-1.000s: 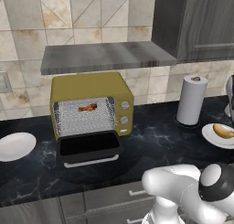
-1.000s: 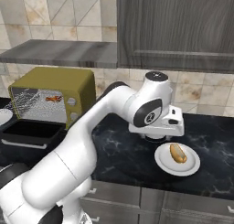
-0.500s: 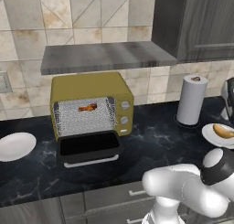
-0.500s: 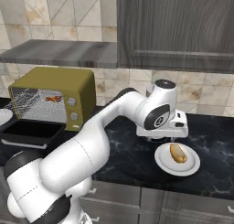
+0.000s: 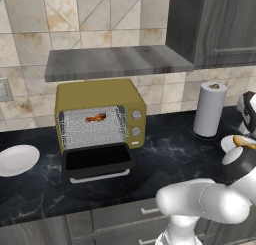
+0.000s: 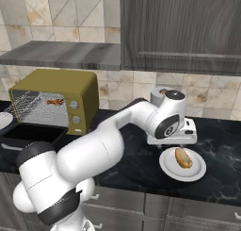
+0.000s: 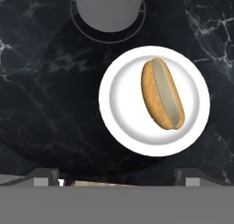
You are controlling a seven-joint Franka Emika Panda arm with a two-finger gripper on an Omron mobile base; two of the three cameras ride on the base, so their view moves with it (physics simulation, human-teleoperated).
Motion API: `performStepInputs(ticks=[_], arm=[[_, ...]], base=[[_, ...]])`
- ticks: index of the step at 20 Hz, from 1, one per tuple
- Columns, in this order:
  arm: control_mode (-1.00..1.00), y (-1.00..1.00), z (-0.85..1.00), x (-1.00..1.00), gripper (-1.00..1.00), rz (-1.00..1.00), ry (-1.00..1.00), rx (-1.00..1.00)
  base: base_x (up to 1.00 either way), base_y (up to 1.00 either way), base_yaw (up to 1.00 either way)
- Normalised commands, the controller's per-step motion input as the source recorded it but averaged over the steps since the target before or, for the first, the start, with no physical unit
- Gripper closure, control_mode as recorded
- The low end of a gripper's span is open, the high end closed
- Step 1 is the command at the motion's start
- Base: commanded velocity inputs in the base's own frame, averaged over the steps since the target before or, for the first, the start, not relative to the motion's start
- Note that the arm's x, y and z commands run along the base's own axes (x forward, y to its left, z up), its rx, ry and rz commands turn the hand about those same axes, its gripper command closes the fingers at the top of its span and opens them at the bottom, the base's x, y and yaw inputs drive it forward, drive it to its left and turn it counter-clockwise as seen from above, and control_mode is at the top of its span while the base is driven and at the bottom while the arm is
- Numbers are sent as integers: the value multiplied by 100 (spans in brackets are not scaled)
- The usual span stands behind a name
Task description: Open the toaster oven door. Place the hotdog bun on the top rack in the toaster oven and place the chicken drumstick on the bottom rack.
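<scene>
Black marble counter carries toaster oven, 2 plates, paper towel roll

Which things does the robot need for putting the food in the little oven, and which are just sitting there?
Needed:
- toaster oven
- toaster oven door, already open
- chicken drumstick, already on a rack inside
- hotdog bun, on its white plate
- gripper, open above the bun

Just sitting there:
- paper towel roll
- empty plate left of the oven
</scene>
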Motion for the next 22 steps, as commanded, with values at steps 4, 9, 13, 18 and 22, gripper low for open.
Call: performStepInputs(ticks=[4, 9, 13, 18, 22], arm=[[-100, -27, -28, 22, -100, 4, 0, 0], [-100, -23, -28, 27, -100, 6, 0, 0], [-100, -20, -26, 26, -100, 8, 0, 0], [-100, -14, -24, 14, -100, 6, 0, -1], [-100, -7, -29, 11, -100, 4, 0, -3]], base=[[0, 0, 0], [0, 0, 0], [0, 0, 0], [0, 0, 0], [0, 0, 0]])
